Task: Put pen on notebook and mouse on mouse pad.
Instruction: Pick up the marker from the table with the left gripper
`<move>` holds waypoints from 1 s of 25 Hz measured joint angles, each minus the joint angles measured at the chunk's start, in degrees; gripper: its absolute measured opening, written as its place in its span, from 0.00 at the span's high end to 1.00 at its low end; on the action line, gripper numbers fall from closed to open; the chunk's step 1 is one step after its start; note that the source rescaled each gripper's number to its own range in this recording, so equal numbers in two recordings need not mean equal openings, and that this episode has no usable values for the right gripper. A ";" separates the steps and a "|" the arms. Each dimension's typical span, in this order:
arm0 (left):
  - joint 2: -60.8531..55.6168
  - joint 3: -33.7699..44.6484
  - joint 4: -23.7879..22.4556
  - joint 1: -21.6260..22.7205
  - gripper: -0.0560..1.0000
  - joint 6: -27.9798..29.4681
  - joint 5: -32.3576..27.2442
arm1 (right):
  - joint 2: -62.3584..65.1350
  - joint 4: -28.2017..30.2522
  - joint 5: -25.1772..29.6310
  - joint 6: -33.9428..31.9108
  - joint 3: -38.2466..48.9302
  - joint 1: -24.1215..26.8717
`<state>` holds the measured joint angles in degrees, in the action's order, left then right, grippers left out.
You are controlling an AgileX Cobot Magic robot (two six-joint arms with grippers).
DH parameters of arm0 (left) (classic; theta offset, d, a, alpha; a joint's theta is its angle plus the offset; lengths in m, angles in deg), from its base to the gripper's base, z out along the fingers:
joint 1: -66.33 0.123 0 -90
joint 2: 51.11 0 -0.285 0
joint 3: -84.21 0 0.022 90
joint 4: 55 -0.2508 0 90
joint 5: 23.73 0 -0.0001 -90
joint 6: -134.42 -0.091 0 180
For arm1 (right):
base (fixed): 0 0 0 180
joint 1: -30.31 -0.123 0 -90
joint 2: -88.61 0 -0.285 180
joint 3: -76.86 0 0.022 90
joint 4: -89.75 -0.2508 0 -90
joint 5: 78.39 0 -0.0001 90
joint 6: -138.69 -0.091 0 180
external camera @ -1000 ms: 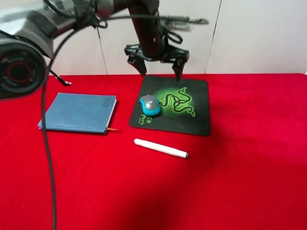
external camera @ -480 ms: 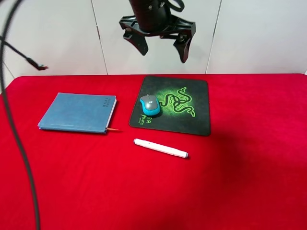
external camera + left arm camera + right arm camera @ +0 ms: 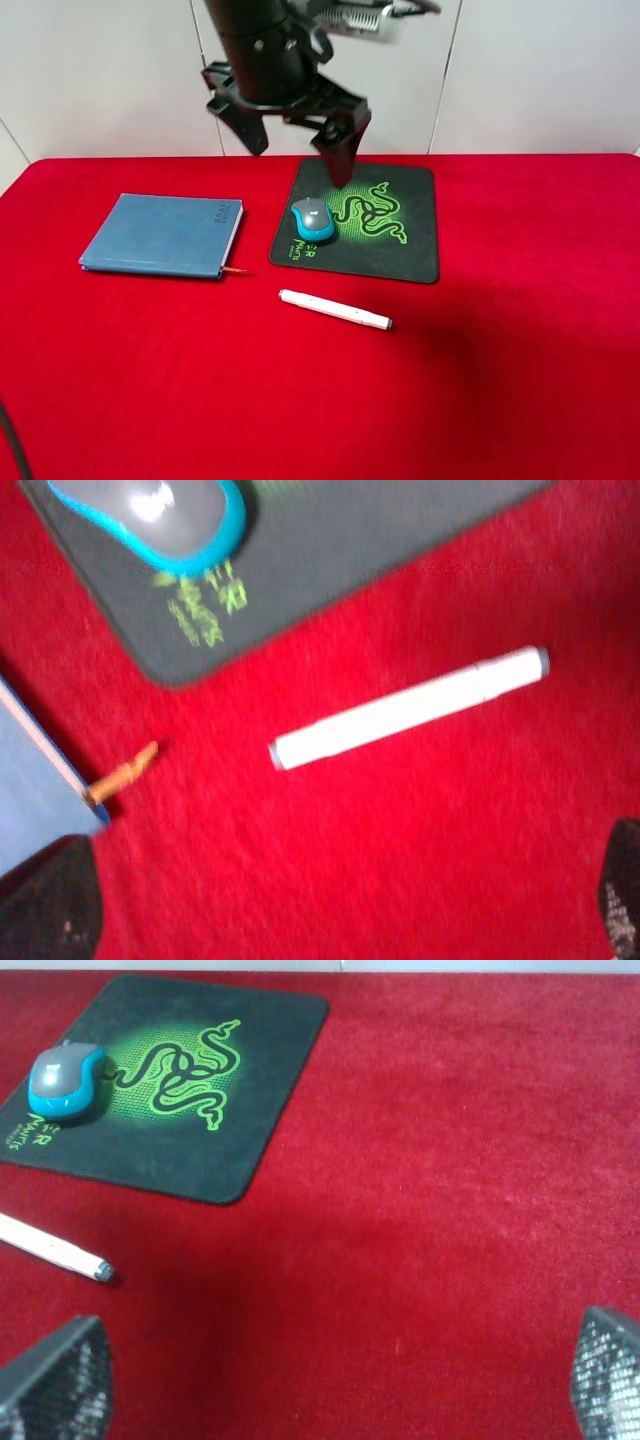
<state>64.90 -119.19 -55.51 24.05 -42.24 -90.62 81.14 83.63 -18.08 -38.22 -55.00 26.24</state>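
Pen (image 3: 410, 708) lies on the red surface (image 3: 500, 350), below and in front of the left hand (image 3: 297, 155) (fingers (image 3: 45, 905) wide apart), its long axis nearly along their closing line.

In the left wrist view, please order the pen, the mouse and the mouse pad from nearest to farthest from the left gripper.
From the left gripper:
1. pen, on the red cloth, ahead of the open jaws.
2. mouse pad, beyond the pen.
3. mouse, on the pad, farthest.

cloth (image 3: 520, 380): matt, felt-like | pen (image 3: 334, 309): smooth plastic (faint sheen) | mouse pad (image 3: 415, 256): matt
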 joint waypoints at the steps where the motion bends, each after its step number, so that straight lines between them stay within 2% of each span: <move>1: -0.89 1.65 0.18 -0.19 0.00 -0.25 0.00 | 0.00 0.00 0.00 0.00 0.00 0.00; 6: -4.02 8.18 0.18 -0.70 0.00 -2.30 0.05 | 0.00 -0.01 0.00 0.00 0.00 0.00; 10: -4.40 10.54 -0.65 -0.70 0.00 -5.54 0.05 | 0.00 -0.06 0.00 0.00 0.00 0.00; 18: -4.40 13.87 -0.99 -0.83 0.01 -18.58 0.37 | 0.00 -0.06 0.00 0.00 0.00 0.00; 23: -3.75 15.81 -1.29 -2.71 0.01 -28.22 5.89 | 0.00 -0.06 0.00 0.00 0.00 0.00; 25: -2.20 15.81 -1.29 -3.42 0.01 -30.35 7.30 | 0.00 -0.06 0.00 0.00 0.00 0.00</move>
<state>62.70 -103.39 -56.80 20.63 -72.60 -83.32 81.14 83.57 -18.08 -38.22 -55.00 26.24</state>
